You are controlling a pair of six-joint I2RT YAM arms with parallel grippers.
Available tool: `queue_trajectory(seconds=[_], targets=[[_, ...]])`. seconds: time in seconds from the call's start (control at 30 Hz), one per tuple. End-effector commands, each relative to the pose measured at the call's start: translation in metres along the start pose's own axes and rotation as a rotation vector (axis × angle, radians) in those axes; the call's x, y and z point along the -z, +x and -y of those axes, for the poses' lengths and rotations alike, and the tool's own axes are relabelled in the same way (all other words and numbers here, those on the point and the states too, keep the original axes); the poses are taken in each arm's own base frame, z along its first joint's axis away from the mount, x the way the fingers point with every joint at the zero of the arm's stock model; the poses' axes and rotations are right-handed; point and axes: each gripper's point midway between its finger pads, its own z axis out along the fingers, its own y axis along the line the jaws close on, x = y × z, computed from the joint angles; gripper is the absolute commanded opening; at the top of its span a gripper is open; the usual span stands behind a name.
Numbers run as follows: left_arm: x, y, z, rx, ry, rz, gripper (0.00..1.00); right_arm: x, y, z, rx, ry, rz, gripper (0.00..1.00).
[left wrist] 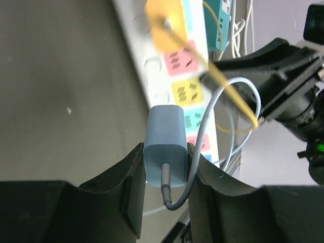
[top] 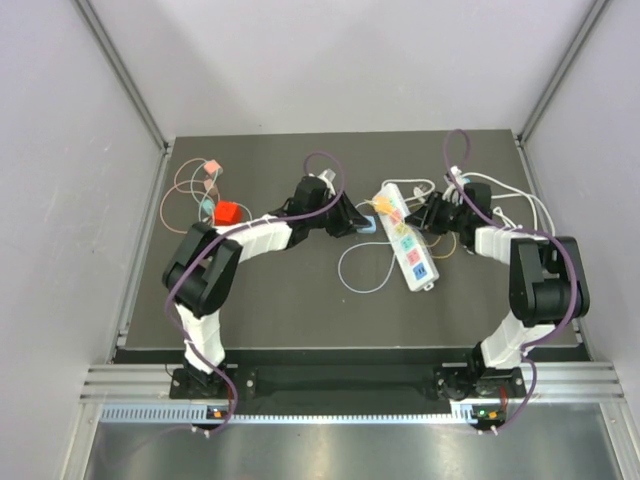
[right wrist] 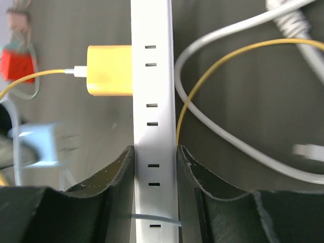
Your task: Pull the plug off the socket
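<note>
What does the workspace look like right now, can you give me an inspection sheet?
Surface: dark table, no spills seen.
Job's things: blue plug appears just off the white power strip; yellow plug seated in it.
Clutter: red item, pink tags, far left.
Grippers: left gripper shut on blue plug; right gripper shut on power strip.
Cables: yellow cable, white cables beside the strip.
Surroundings: grey walls; metal rail at near edge.

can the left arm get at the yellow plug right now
Probably not: the left tool is shut on the blue plug. The yellow plug sits ahead in the power strip, uncovered, so the way looks free once it lets go.
</note>
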Motion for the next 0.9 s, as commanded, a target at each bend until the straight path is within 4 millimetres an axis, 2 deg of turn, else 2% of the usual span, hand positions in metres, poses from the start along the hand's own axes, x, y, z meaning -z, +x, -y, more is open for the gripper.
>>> queue_trajectory(seconds=[0.0, 0.07, 0.1, 0.13, 0.3, 0.37, 0.4, 0.47, 0.5, 0.53, 0.57, 0.63, 0.67, 0.73, 0.77, 0.87], targets=[[0.034, -0.019, 0.044, -0.144, 0.027, 0.059, 0.00, 0.009, -0.053, 0.026, 0.075, 0.125, 0.194, 0.00], [0.036, -0.021, 0.030, -0.245, -0.078, 0.093, 0.00, 0.009, -0.053, 0.025, 0.070, 0.125, 0.194, 0.00], [0.038, -0.022, 0.033, -0.273, -0.078, 0.102, 0.00, 0.008, -0.052, 0.026, 0.067, 0.126, 0.192, 0.00], [0.040, -0.018, 0.028, -0.281, -0.095, 0.082, 0.00, 0.015, -0.057, 0.036, 0.051, 0.145, 0.208, 0.00], [0.053, -0.004, 0.021, -0.406, -0.104, -0.012, 0.00, 0.016, -0.058, 0.039, 0.038, 0.143, 0.210, 0.00], [0.065, -0.013, 0.016, -0.439, -0.129, 0.003, 0.00, 0.017, -0.058, 0.040, 0.030, 0.140, 0.209, 0.00], [0.079, -0.018, 0.016, -0.439, -0.148, 0.024, 0.00, 0.017, -0.058, 0.043, 0.022, 0.142, 0.210, 0.00], [0.101, -0.043, 0.010, -0.421, -0.172, 0.090, 0.00, 0.018, -0.059, 0.043, 0.021, 0.139, 0.211, 0.00], [0.121, -0.056, 0.017, -0.416, -0.168, 0.143, 0.00, 0.018, -0.059, 0.043, 0.019, 0.137, 0.211, 0.00], [0.140, -0.077, 0.008, -0.383, -0.197, 0.195, 0.00, 0.018, -0.058, 0.044, 0.017, 0.138, 0.210, 0.00], [0.163, -0.090, 0.017, -0.381, -0.192, 0.257, 0.00, 0.017, -0.058, 0.043, 0.016, 0.136, 0.209, 0.00], [0.200, -0.122, 0.012, -0.341, -0.231, 0.377, 0.00, 0.017, -0.058, 0.044, 0.014, 0.135, 0.206, 0.00], [0.222, -0.132, 0.025, -0.358, -0.221, 0.446, 0.00, 0.016, -0.057, 0.044, 0.012, 0.134, 0.204, 0.00], [0.255, -0.152, 0.021, -0.341, -0.284, 0.539, 0.00, 0.016, -0.057, 0.045, 0.011, 0.135, 0.203, 0.00], [0.273, -0.159, 0.034, -0.354, -0.276, 0.586, 0.00, 0.016, -0.057, 0.045, 0.009, 0.133, 0.203, 0.00], [0.301, -0.170, 0.041, -0.352, -0.306, 0.644, 0.00, 0.014, -0.055, 0.045, 0.008, 0.131, 0.196, 0.00]])
